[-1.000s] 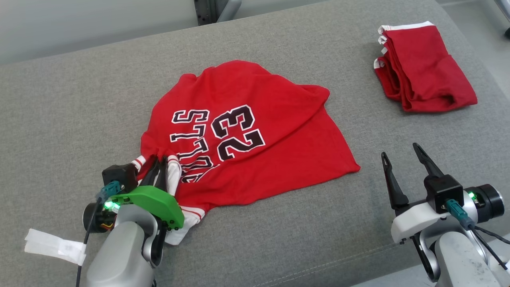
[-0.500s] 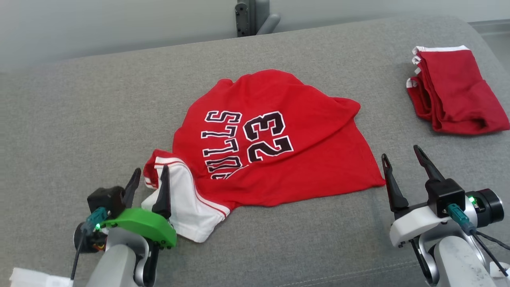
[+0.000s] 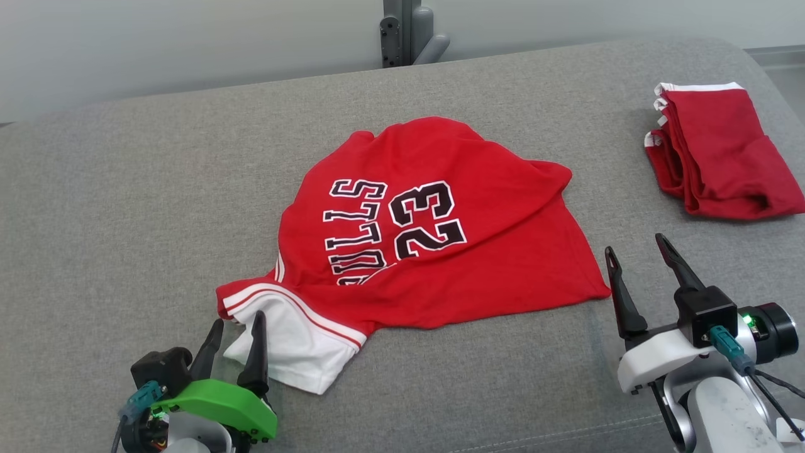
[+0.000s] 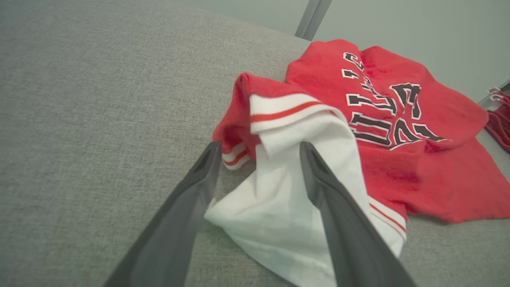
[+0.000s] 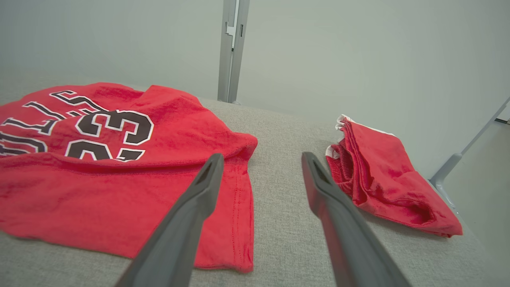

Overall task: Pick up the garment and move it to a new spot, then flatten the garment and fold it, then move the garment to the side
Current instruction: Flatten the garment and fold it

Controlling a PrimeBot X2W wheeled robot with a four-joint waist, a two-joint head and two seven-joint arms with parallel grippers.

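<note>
Grey cushion (image 3: 126,189) has the jersey (image 3: 440,251) lying rumpled in the middle, left gripper (image 3: 238,318) and right gripper (image 3: 634,244) both open and empty, so I'd pinch sleeve (image 3: 295,340) and hem (image 3: 588,288) low and pull apart gently.

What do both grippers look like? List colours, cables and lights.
Left gripper: two long dark fingers, bright green shell, black block, teal plug on a black cable, green light. Right gripper: same dark fingers, white shell, black block, teal plug, black cables, green light, black round end, silver-grey forearm.
</note>
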